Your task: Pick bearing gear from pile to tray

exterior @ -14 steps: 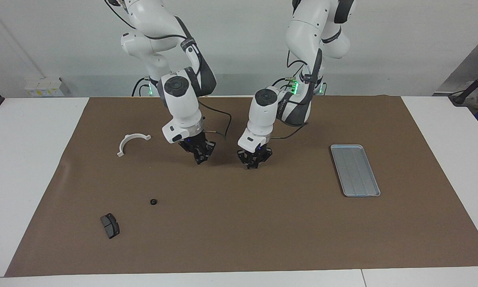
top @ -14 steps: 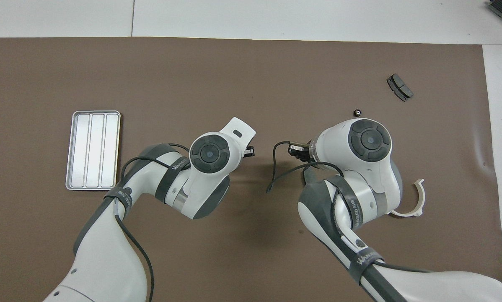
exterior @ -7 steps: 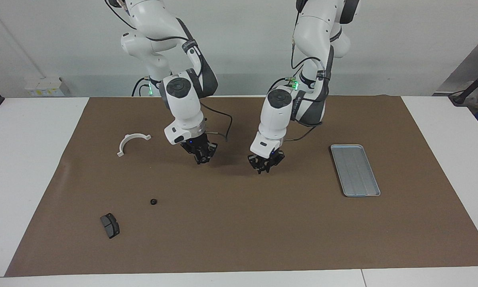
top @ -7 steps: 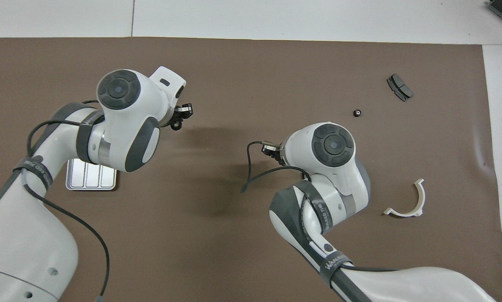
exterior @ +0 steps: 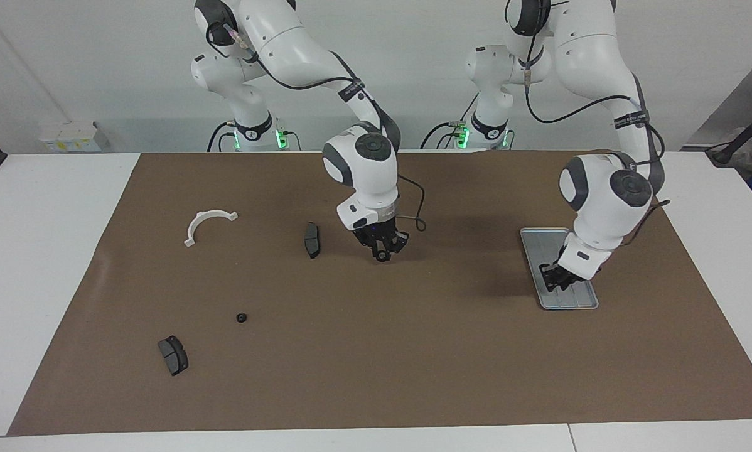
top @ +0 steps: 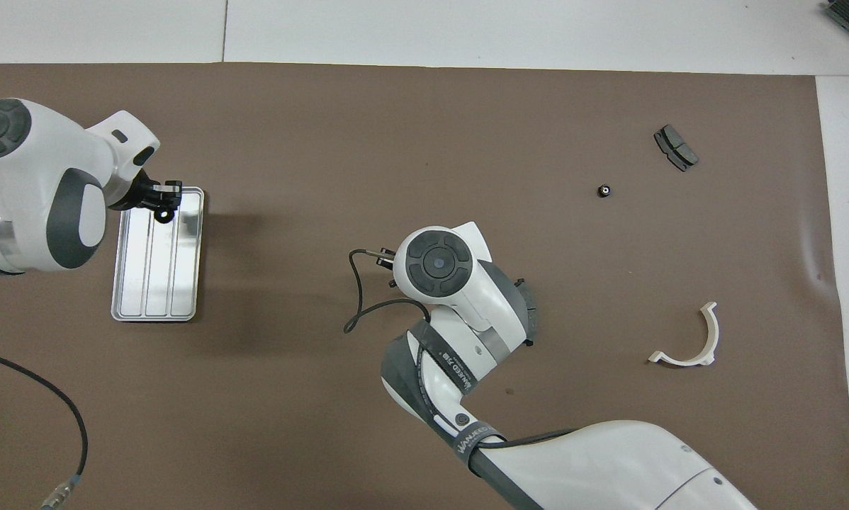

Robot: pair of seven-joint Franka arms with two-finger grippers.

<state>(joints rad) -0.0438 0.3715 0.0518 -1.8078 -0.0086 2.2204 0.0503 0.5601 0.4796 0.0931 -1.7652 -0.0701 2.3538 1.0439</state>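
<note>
The left claw (exterior: 555, 282), closed with its load unclear, hovers over the tray (exterior: 586, 302): delivery step. The right claw (exterior: 383, 252) waits closed on a small black ring. Next needs release, then the black ring (exterior: 241, 317) at 7 o'clock.

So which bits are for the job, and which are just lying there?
For the job: black ring; tray; left gripper, over the tray.
Lying about: two brake pads; white bracket. Right gripper is over the mat.

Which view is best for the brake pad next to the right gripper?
The facing view: the brake pad lies fully exposed on the mat, beside the right gripper, toward the white bracket. In the overhead view the right arm covers nearly all of it; only a dark edge shows.
</note>
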